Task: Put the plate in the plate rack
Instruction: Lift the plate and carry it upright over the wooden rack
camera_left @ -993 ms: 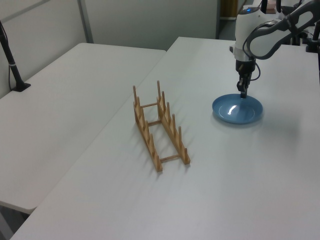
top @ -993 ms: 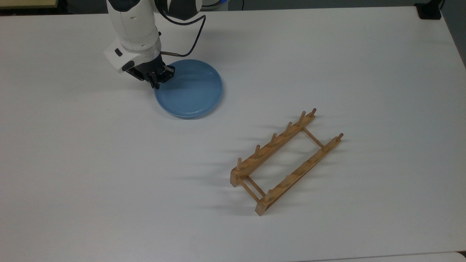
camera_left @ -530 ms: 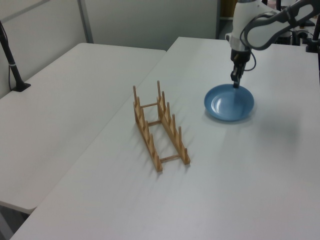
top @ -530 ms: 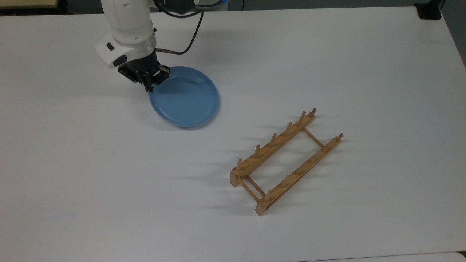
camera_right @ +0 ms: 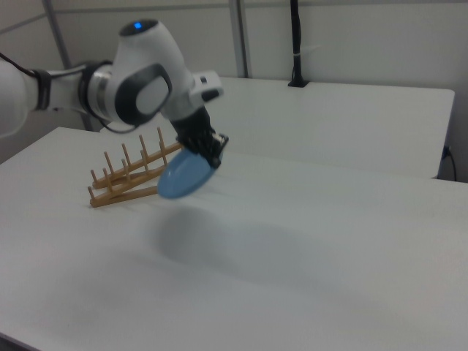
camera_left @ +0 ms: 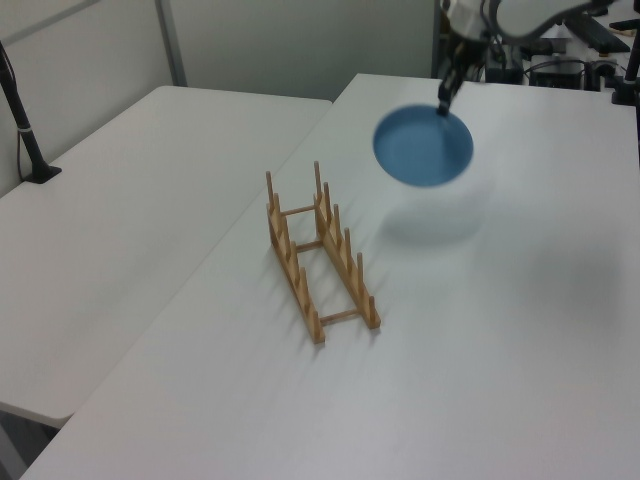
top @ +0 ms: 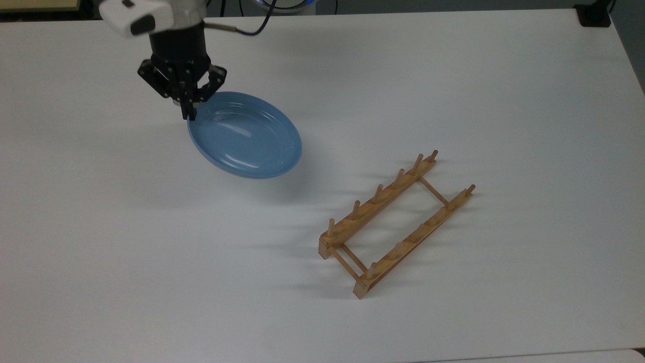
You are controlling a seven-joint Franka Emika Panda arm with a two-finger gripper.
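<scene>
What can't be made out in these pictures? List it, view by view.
- Top view: the arm above the hand is cut off by the top edge.
- Top view: the underside of the round light-blue plate is turned away from the camera.
- Right view: the far end of the light-brown wooden plate rack is hidden behind the plate and hand.
- Left view: the hand's contact with the plate rim is too small to judge.

The round, glossy light-blue plate (top: 245, 136) with a raised rim hangs tilted above the table, its shadow cast beneath it, one edge high and the opposite edge low. The small light-brown wooden plate rack (top: 395, 225), two pegged rails joined by thin crossbars, stands empty well apart from it.
</scene>
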